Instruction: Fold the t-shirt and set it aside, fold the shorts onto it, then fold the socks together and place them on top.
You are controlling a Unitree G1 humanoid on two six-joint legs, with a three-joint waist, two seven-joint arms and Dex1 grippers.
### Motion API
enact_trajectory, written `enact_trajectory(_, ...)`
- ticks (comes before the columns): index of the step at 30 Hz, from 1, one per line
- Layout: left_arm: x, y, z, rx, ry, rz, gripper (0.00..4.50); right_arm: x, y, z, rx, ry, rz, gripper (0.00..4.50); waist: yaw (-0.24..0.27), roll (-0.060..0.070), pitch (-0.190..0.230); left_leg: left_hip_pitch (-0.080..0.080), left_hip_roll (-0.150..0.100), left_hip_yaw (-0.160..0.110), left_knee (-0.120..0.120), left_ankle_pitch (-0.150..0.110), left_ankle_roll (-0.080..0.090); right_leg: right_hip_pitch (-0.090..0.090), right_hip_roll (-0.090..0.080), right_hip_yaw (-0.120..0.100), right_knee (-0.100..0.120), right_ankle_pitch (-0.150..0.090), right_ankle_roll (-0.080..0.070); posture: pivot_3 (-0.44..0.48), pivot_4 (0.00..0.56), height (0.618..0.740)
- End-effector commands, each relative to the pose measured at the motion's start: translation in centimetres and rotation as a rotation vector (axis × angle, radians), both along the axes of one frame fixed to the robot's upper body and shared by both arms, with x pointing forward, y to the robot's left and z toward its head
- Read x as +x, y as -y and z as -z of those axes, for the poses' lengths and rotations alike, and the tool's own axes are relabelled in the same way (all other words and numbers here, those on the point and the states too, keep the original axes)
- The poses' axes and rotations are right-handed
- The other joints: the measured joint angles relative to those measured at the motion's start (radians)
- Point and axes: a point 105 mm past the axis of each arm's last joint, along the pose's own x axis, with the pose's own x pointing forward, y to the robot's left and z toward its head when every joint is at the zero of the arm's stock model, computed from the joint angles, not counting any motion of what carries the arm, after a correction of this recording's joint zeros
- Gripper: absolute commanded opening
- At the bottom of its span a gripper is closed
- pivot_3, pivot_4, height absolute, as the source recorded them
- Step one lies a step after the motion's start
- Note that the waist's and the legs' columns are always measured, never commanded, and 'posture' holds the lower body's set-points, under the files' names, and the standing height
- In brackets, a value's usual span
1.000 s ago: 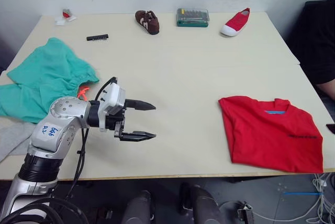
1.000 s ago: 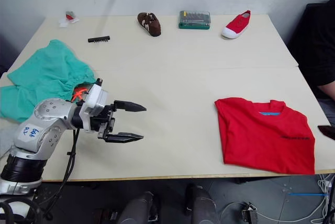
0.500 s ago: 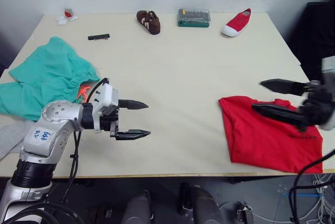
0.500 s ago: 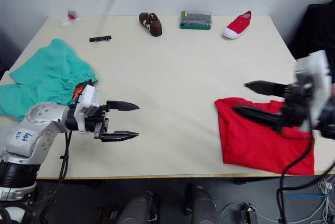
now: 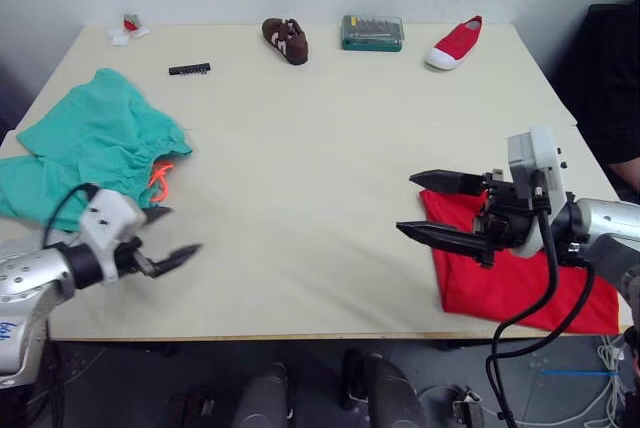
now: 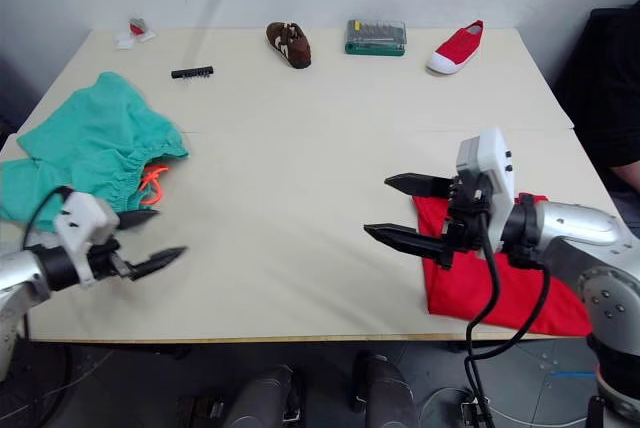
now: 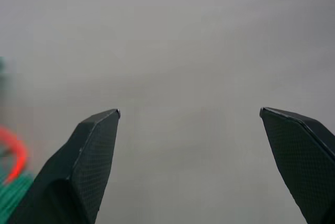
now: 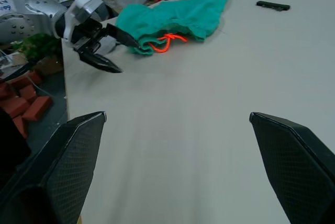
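Note:
The red t-shirt (image 5: 520, 283) lies folded flat at the table's right front. My right gripper (image 5: 405, 203) hovers open well above and past the shirt's left edge, pointing left, and its arm covers part of the shirt. The teal shorts (image 5: 95, 148) lie crumpled at the left, with the orange drawstring (image 5: 158, 183) showing at their near edge. My left gripper (image 5: 182, 232) is open and holds nothing, near the table's front edge just in front of the shorts. The right wrist view shows the shorts (image 8: 178, 14) and the left gripper (image 8: 112, 51). The socks are hidden.
Along the far edge stand a brown shoe (image 5: 285, 40), a green tool case (image 5: 372, 33), a red canvas shoe (image 5: 452, 45), a black bit strip (image 5: 189, 70) and a small red-and-white item (image 5: 127, 28). A person in dark clothing (image 5: 615, 78) sits at the right.
My left gripper has drawn back to the left, toward the front edge. My right gripper came into view and moved left, to the shirt's left edge.

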Motion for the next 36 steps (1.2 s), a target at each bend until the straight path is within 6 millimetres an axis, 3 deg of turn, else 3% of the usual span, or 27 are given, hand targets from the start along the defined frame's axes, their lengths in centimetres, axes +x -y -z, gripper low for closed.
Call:
enact_trajectory(1,0.5,-3.5,-0.9,0.079,0.042,-0.148,4.5,0.1,-0.7,-0.5,0.015,0.038,-0.032,4.48,-0.001,0.0,0.0,0.0,0.0,0.0,0.0,0.0,0.0,0.0,0.0,0.0,0.0,0.0,0.0,0.0,0.15,0.74)
enact_trajectory(6,1.8,-5.5,-0.5,0.161,0.027,-0.191,4.5,0.6,-1.2,-0.4,0.016,0.044,-0.037,4.48,-0.005,-0.001,0.0,0.001,0.001,0.002,0.0,0.001,-0.001,-0.002,0.0,0.0,0.004,0.0,-0.003,0.0,0.15,0.74)
enact_trajectory(9,3.1,-6.8,0.8,0.329,-0.023,-0.189,4.5,0.8,-1.2,-0.3,0.015,0.053,-0.014,4.48,-0.004,-0.001,0.0,0.0,0.001,0.002,-0.001,0.0,-0.002,-0.003,0.0,-0.001,0.005,-0.001,-0.004,0.0,0.15,0.74)
enact_trajectory(13,4.4,-7.7,1.6,0.406,-0.04,-0.177,4.5,0.7,-1.3,-0.1,0.004,0.065,0.0,4.48,-0.006,-0.001,-0.001,0.0,0.001,0.003,-0.001,0.0,-0.002,-0.004,0.0,0.0,0.005,-0.001,-0.004,0.0,0.15,0.74)
enact_trajectory(16,5.3,-7.8,1.8,0.402,-0.037,-0.166,3.88,0.6,-1.0,-0.3,0.003,0.075,0.021,4.5,-0.006,-0.001,-0.001,0.001,0.001,0.004,-0.001,0.0,-0.002,-0.004,-0.001,0.0,0.006,-0.001,-0.004,0.0,0.15,0.74)
enact_trajectory(22,6.0,-6.6,1.8,0.31,-0.041,-0.12,1.98,0.2,-0.5,0.0,-0.015,0.079,0.056,4.5,-0.008,-0.001,-0.001,0.001,0.002,0.004,-0.001,0.001,-0.003,-0.004,-0.001,0.0,0.008,-0.001,-0.004,0.0,0.15,0.74)
enact_trajectory(25,6.1,-3.9,1.4,0.206,-0.048,-0.027,0.93,0.1,-0.3,0.1,-0.02,0.078,0.072,4.5,-0.007,-0.001,-0.001,0.001,0.001,0.004,0.0,0.001,-0.003,-0.004,-0.001,0.001,0.009,-0.001,-0.004,0.0,0.15,0.74)
enact_trajectory(28,5.7,0.9,0.1,0.115,-0.056,0.142,0.02,0.0,-0.1,0.2,-0.036,0.076,0.082,4.5,-0.003,-0.003,-0.001,0.001,0.001,0.004,0.001,0.002,-0.004,-0.004,-0.001,0.001,0.009,-0.001,-0.004,0.0,0.15,0.74)
enact_trajectory(34,2.3,12.2,-1.8,-0.026,-0.153,0.574,0.02,0.0,0.8,0.5,-0.062,0.07,0.113,4.5,-0.005,-0.003,-0.001,0.001,0.0,0.005,0.001,0.003,-0.007,-0.003,-0.001,0.002,0.011,0.0,-0.004,0.0,0.15,0.74)
enact_trajectory(36,1.4,14.9,-1.8,-0.041,-0.189,0.686,0.02,0.0,1.0,0.7,-0.069,0.07,0.122,4.5,-0.004,-0.003,-0.001,0.001,0.0,0.005,0.002,0.004,-0.008,-0.003,0.0,0.002,0.011,0.0,-0.004,0.0,0.15,0.74)
